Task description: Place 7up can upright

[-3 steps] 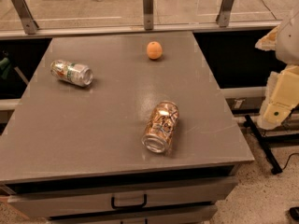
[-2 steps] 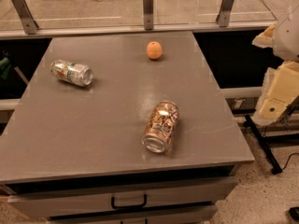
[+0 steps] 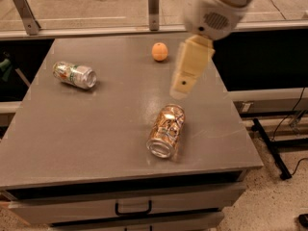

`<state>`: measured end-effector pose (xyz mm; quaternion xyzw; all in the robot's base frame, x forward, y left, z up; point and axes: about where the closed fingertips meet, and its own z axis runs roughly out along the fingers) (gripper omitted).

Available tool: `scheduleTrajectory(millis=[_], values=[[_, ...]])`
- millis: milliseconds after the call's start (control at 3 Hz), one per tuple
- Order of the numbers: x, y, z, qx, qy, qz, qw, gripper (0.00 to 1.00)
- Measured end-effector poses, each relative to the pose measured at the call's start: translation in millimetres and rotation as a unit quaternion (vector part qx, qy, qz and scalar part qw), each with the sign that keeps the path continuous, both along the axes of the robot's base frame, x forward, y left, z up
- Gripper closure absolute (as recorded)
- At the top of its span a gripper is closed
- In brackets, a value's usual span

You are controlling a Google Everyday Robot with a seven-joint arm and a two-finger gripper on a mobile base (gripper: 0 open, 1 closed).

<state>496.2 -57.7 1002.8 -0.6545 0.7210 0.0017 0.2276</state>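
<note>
The 7up can (image 3: 74,74), small and silver with green lettering, lies on its side at the left of the grey table (image 3: 96,129). The gripper (image 3: 182,88) hangs from the white arm over the table's right middle, above and just behind the larger orange-gold can (image 3: 166,130), which also lies on its side. The gripper is far to the right of the 7up can and holds nothing that I can see.
A small orange ball-like fruit (image 3: 160,51) sits near the table's far edge. A glass railing with metal posts (image 3: 153,1) runs behind the table. A drawer with a black handle (image 3: 133,208) is below the front edge. Cables lie on the floor at right.
The arm has swung in from the right edge of the view to over the table's right middle. The cans and the fruit have not moved.
</note>
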Motion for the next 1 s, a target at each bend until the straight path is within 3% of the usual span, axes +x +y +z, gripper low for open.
scheduleTrajectory(millis=[333, 667, 1000], values=[[26.9, 90.9, 22.7, 0.030, -0.023, 0.039, 0.9985, 0.00], [24.5, 115.2, 31.5, 0.036, -0.030, 0.058, 0.9972, 0.00], [24.3, 113.9, 31.9, 0.036, -0.031, 0.057, 0.9973, 0.00]])
